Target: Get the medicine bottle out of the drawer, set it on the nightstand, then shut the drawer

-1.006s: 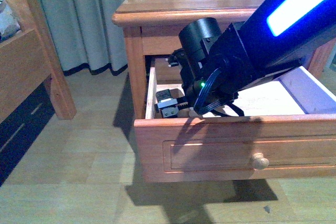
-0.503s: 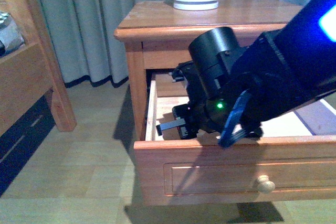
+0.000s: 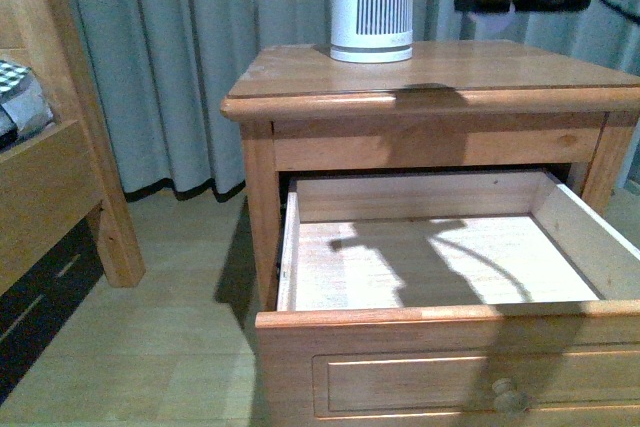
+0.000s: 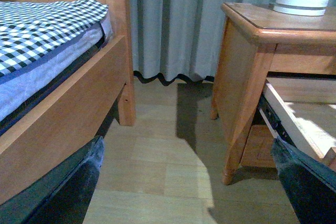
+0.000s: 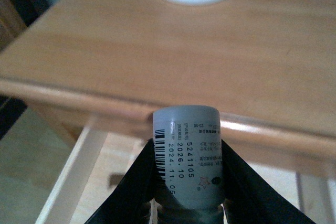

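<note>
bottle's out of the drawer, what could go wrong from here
1. The right end effector holds the small white medicine bottle close to the front edge of the reddish-brown wooden nightstand. Released here, it may tip off into the open upper drawer.
2. Carried too far back, it could knock the tall white ribbed appliance.

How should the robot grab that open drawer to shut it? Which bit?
Best bet is the round wooden knob on the front panel of the drawer, approached straight from the front. It sticks out from the flat panel, so jaws can close around it from either side. The right gripper is shut on the medicine bottle, so the open left gripper looks freer.
</note>
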You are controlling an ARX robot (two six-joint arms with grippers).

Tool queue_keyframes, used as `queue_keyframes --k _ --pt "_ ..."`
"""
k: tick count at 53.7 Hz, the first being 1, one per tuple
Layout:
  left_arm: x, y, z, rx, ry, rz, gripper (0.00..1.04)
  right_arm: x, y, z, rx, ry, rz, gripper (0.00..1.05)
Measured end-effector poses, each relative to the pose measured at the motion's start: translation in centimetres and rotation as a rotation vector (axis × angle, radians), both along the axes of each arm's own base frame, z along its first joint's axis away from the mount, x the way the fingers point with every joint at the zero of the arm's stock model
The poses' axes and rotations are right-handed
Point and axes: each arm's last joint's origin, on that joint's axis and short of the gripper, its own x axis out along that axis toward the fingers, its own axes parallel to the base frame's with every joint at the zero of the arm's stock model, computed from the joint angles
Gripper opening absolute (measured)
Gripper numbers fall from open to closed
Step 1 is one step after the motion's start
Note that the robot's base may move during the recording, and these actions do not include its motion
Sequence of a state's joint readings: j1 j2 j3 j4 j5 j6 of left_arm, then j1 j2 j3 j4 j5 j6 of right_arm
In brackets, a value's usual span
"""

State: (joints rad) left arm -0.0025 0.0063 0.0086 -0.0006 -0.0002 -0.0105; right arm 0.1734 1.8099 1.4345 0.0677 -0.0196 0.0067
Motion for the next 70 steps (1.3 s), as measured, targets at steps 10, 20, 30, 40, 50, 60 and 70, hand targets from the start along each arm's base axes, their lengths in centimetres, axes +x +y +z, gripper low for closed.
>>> queue_keyframes --k 10,20,30,40,50,60,70 --pt "0.0 0.0 0.0 0.0 0.0 0.0 0.98 5.4 -1.2 2.0 -0.05 -0.037 -0.052 0.29" --pt "0.0 0.0 0.0 0.0 0.0 0.0 0.98 10.5 -0.1 -1.9 -0.135 -0.014 -0.067 0.29" --pt "0.0 0.0 0.0 0.0 0.0 0.0 0.98 12.0 1.7 -4.2 -0.169 -0.021 -0.058 0.36" --pt "0.0 0.0 0.0 0.0 0.0 0.0 0.98 11.5 2.8 -2.9 -0.12 -0.101 -0.036 0.69" --pt "0.0 0.0 0.0 0.0 0.0 0.0 0.98 4.4 1.3 3.1 0.058 -0.205 0.013 0.98" --pt "0.0 0.0 0.0 0.0 0.0 0.0 0.98 -7.2 0.3 3.9 0.163 -0.136 0.107 0.76" --pt "0.0 0.0 0.0 0.0 0.0 0.0 0.98 -17.1 0.7 -7.0 0.165 0.223 0.125 0.45"
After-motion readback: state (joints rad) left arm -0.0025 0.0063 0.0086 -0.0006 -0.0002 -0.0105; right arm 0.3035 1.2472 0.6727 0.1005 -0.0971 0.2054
